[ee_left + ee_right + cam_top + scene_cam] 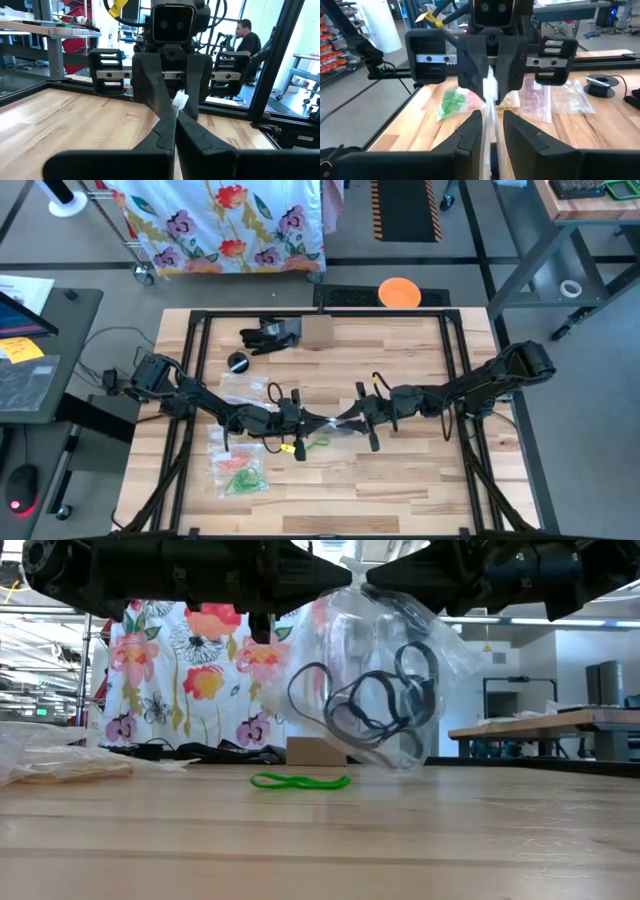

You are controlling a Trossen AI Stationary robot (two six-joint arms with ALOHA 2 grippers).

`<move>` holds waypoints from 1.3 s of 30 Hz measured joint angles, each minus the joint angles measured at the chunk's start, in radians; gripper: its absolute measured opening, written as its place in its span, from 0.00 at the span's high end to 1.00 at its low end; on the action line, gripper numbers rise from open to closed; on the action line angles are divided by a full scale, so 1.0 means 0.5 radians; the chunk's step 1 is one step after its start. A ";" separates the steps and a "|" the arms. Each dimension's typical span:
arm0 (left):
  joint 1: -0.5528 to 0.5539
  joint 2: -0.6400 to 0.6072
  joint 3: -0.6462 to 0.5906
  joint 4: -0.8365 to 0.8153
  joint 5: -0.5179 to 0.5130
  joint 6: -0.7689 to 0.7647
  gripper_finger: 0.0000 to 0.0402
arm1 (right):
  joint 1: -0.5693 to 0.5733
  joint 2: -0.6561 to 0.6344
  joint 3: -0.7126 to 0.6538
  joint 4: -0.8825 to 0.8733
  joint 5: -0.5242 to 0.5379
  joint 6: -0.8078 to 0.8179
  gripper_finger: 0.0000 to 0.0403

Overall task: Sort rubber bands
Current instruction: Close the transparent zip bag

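Clear zip bag (372, 670) of black rubber bands (372, 700) hangs pinched by the left gripper (297, 420). Green band (300, 781) lies flat, long axis side-to-side in the low view.

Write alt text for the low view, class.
A clear plastic bag holding black rubber bands hangs above the wooden table, pinched from above by the left gripper. A green rubber band lies on the table beneath it.

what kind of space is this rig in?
Likely a robotics lab or workshop: a framed wooden table, workbenches around it, red parts bins, and a person seated in the background.
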 joint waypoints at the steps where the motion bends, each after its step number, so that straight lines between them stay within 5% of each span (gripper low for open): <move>1: 0.000 0.000 0.000 0.000 0.000 0.000 1.00 | 0.000 0.000 0.000 -0.003 0.004 -0.005 0.81; 9: 0.002 0.000 0.000 -0.007 0.083 -0.004 1.00 | 0.026 0.000 0.000 -0.027 0.208 -0.118 0.98; 16: 0.001 -0.003 0.002 -0.209 0.143 0.012 0.99 | 0.054 0.003 0.062 -0.200 0.207 -0.123 0.99; 30: -0.025 -0.081 0.000 -0.434 0.023 0.019 0.60 | 0.190 0.001 0.400 -1.016 0.234 -0.050 1.00; 39: -0.055 -0.255 0.000 -0.747 0.308 -0.154 0.55 | 0.180 0.000 0.418 -1.063 0.253 -0.006 1.00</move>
